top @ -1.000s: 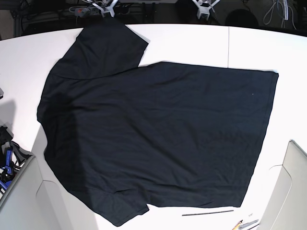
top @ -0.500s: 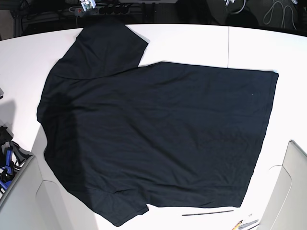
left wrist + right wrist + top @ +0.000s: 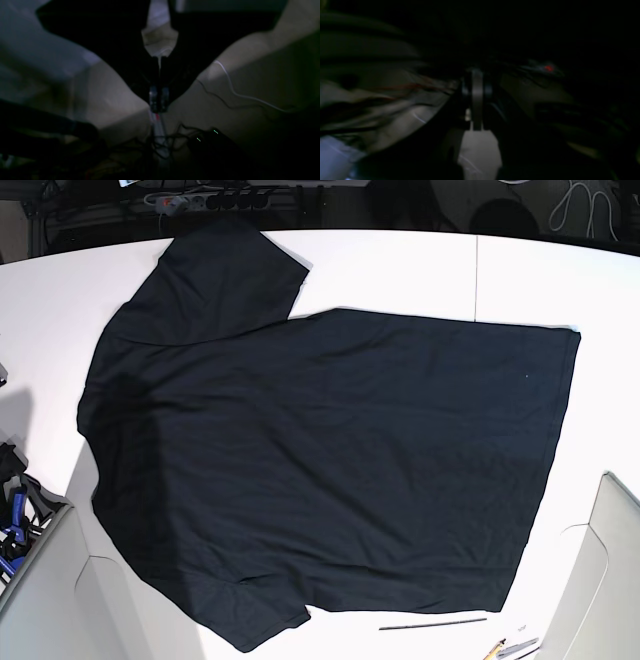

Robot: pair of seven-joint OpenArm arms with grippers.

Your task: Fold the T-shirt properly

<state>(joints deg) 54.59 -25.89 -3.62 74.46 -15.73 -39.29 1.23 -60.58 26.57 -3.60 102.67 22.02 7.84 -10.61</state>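
- The T-shirt (image 3: 330,470) lies spread flat on the white desk (image 3: 400,265), covering most of it.
- It is plain black, matte, with no print, and only faint soft ripples run across the body.
- It lies sideways in the base view: the shoulders and sleeves are toward the left, and the straight hem runs down the right side.
- One short sleeve points to the far edge of the desk and lies smooth; the other reaches the near edge, with a small fold where it meets the body.
- A thin dark rod (image 3: 432,623) lies on the desk just beside the near edge of the shirt, apart from it.
- Neither arm shows over the desk in the base view.
- The left hand (image 3: 159,98), seen in its dim wrist view, is clenched with nothing in it.
- The right hand (image 3: 477,100) is likewise clenched and empty; its view is very dark.
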